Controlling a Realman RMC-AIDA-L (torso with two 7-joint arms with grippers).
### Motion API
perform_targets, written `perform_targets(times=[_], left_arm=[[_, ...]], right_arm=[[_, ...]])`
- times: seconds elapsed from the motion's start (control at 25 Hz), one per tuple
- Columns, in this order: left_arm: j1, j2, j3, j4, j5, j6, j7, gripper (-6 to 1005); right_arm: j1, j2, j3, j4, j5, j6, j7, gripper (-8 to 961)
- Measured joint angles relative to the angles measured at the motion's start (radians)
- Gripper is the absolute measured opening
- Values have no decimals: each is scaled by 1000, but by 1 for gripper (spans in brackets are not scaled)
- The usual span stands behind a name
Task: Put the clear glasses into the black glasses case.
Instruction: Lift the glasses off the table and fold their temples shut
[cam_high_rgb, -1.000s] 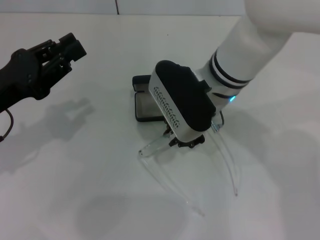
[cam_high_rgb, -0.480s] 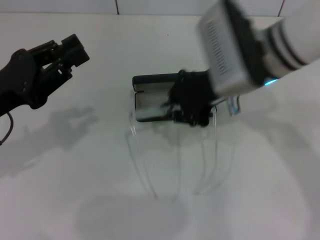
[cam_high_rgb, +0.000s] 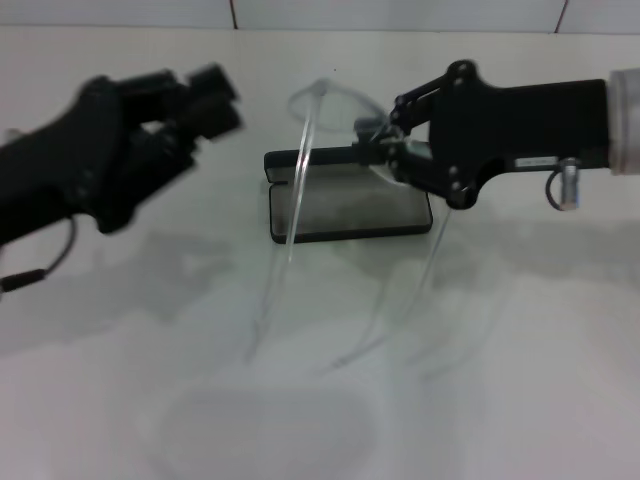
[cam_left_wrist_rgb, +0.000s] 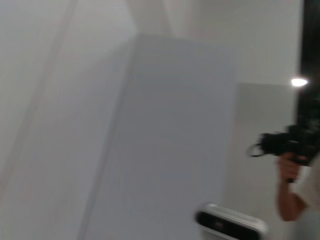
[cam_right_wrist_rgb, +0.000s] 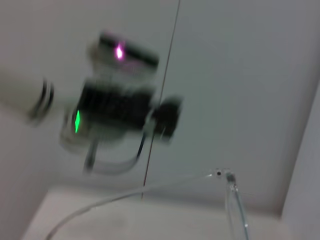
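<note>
Holding the clear glasses (cam_high_rgb: 335, 105) up in the air, the right gripper (cam_high_rgb: 385, 150) reaches in from the right side of the head view, its black fingers (cam_high_rgb: 400, 160) pinched together on the frame at the bridge. The glasses hang above the black glasses case (cam_high_rgb: 345, 200), with the front of the frame raised over the case's far edge and the two long transparent temple arms drooping down across the case and past its near edge toward the camera, their tips off the white table (cam_high_rgb: 520, 350). The case lies open and flat on the table, its grey lining facing up and its narrow lid standing along the far side. The right gripper sits just over the case's right half, above it rather than touching it.

The left gripper (cam_high_rgb: 205, 95) hovers well to the left of the case, raised off the table; its fingers are nearly closed. In the right wrist view, a clear temple arm and hinge of the glasses (cam_right_wrist_rgb: 227, 182) show close by. The left wrist view shows only pale walls and a person (cam_left_wrist_rgb: 295, 180) far off, with neither case nor glasses
</note>
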Motion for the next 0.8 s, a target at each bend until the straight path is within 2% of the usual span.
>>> perform_targets(times=[0.16,0.32,0.6,0.8], left_arm=[[-30,-1,80,2,-14,7,7,193],[-51,-1,112,-1,-15,7,21,182],[-58,-3,133,-5,-15,4,27,161],[-75,-4,144,-62,-16,1,53,156]], right_arm=[[-17,-1,9,136,212,-28,-119,123],[4,-2,12,276,334,-65,-200,123],[41,1,28,353,367,-109,-227,123],[59,4,18,382,395,-123,-239,123]])
